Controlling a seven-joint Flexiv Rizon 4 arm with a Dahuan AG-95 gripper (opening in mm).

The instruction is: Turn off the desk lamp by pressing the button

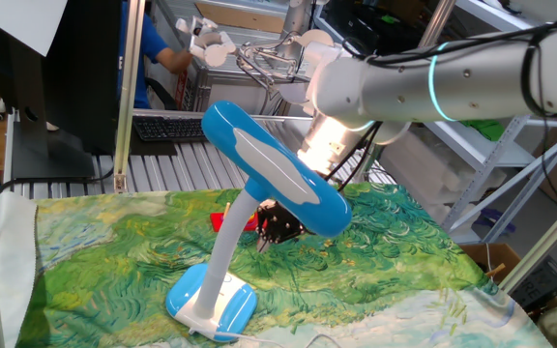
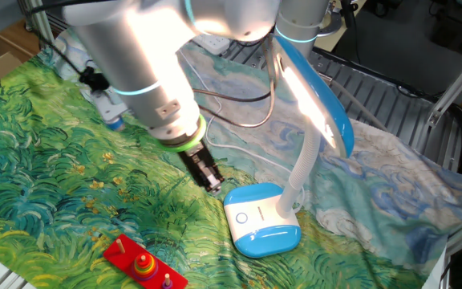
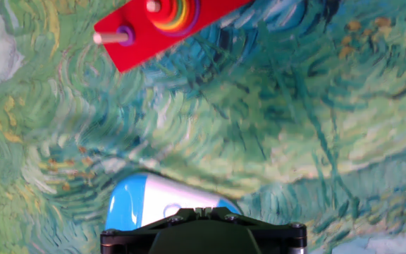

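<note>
The desk lamp stands on the painted cloth with its long sky-blue head (image 1: 274, 164) tilted on a curved white neck (image 2: 299, 172). The underside of the head (image 2: 305, 80) glows. Its blue-and-white oval base (image 2: 261, 218) carries a round ring button (image 2: 241, 217) on the white end. My gripper (image 2: 212, 185) points down, shut and empty, just left of that end and a little above the cloth. In the hand view the base (image 3: 146, 201) and button (image 3: 169, 209) lie right at my gripper (image 3: 202, 211). From the one fixed view, the lamp head partly hides my gripper (image 1: 277, 230).
A red board with a ring-stacking toy (image 2: 143, 261) lies on the cloth near the gripper, also seen in the hand view (image 3: 161, 25). A white cable (image 2: 231, 96) runs behind the lamp. A keyboard (image 1: 167, 126) sits beyond the cloth (image 1: 114, 251).
</note>
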